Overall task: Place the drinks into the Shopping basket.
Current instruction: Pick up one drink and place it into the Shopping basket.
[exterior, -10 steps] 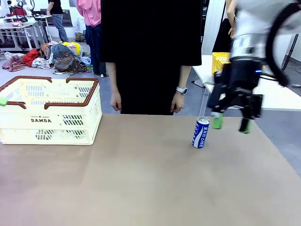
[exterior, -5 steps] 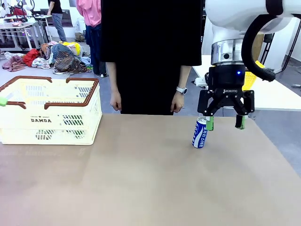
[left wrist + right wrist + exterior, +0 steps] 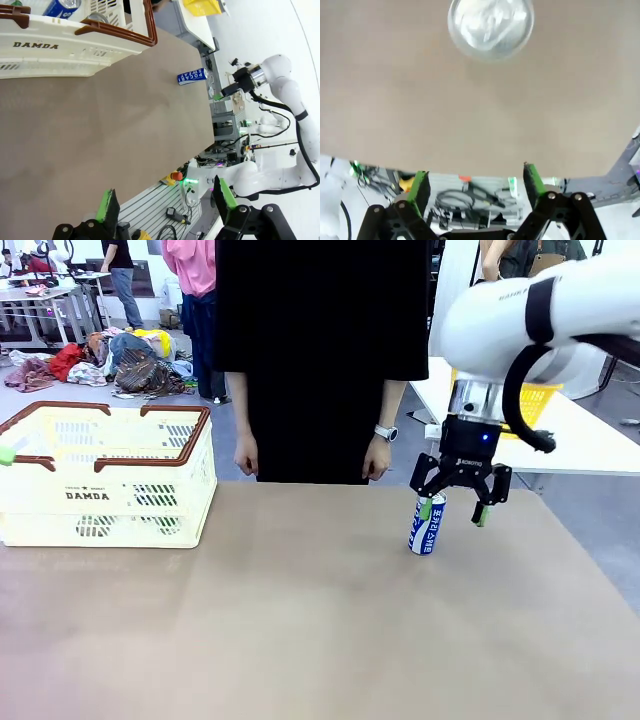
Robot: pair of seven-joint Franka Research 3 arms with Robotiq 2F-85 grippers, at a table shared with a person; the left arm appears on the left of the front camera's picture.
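Note:
A blue-and-white drink can (image 3: 427, 525) stands upright on the brown table, right of centre. My right gripper (image 3: 454, 511) hangs open just above and slightly right of it, with its left finger in front of the can's top. From the right wrist, the can's silver top (image 3: 491, 24) lies ahead of the open right gripper (image 3: 476, 182), not between the fingers. The cream Shopping basket (image 3: 130, 495) stands at the far left. In the left wrist view the basket (image 3: 75, 50) holds a blue can (image 3: 62, 6) and another silver-topped can (image 3: 95, 17). The left gripper (image 3: 165, 200) is open and holds nothing.
A person in black stands at the far table edge, hands (image 3: 378, 457) hanging down behind the can. A yellow basket (image 3: 535, 400) sits on a white table at the back right. A green pad (image 3: 5, 454) shows at the left edge beside the basket.
The right arm has swung left and moved down, from right of the can to just over it. Its gripper stayed open. The can and basket have not moved.

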